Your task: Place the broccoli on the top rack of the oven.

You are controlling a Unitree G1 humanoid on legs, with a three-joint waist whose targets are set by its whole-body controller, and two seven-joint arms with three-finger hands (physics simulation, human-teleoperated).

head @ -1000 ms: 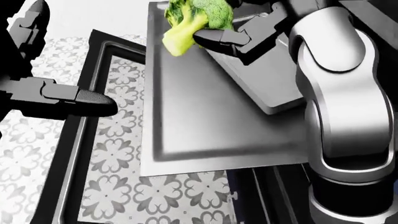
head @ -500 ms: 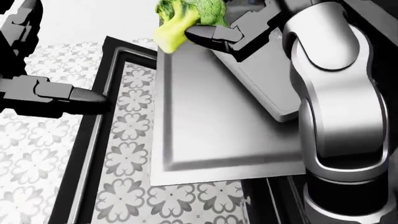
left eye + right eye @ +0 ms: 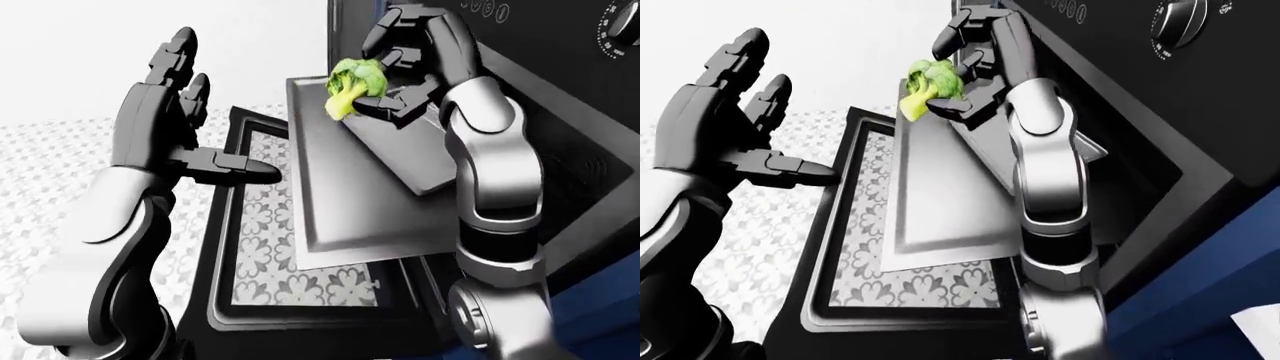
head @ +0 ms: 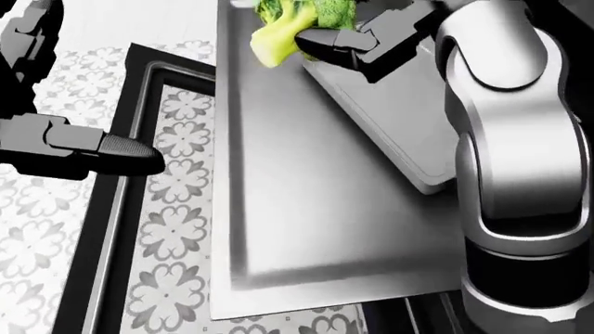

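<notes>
Under you: patterned tile floor (image 3: 60,165), grey floral print on white. Open oven door (image 3: 262,247) hangs over it, black frame, and the tiles show through its glass pane. Two pulled-out grey oven trays (image 4: 315,202) extend above the door, upper one overlapping the lower.

- The right hand (image 3: 400,56), gripping the broccoli (image 3: 352,82), is hanging over the pulled-out trays (image 3: 350,187), nothing lying beneath.
- The lowered oven door (image 3: 840,247) is blocking the space below.
- The left hand (image 3: 175,112) is hovering well apart, fingers spread.
</notes>
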